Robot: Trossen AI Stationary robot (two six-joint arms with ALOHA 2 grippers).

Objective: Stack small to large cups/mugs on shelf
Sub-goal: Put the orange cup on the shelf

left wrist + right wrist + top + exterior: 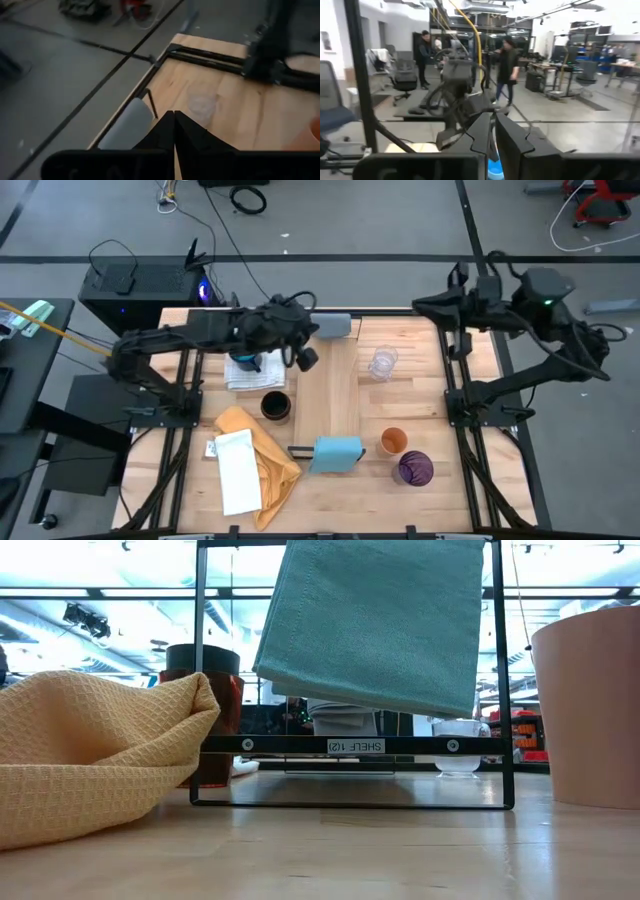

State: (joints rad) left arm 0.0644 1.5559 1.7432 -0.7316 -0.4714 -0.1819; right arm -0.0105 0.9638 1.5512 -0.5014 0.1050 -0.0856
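A teal cloth (375, 620) hung over the top of a black frame (352, 745) — its crossbar bore a small label. A yellow waffle-weave towel (95, 750) lay bunched on the table (350, 855), a dark cup (205, 715) just behind it. An orange cup (590, 705) stood close at the edge — a clear glass (458, 745) farther back.

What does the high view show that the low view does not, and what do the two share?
Only the high view shows both arms, the left gripper over the shelf, the purple cup and the white cloth. Only the low view shows the shelf label and ceiling lights. Both show the yellow cloth, orange cup and clear glass.
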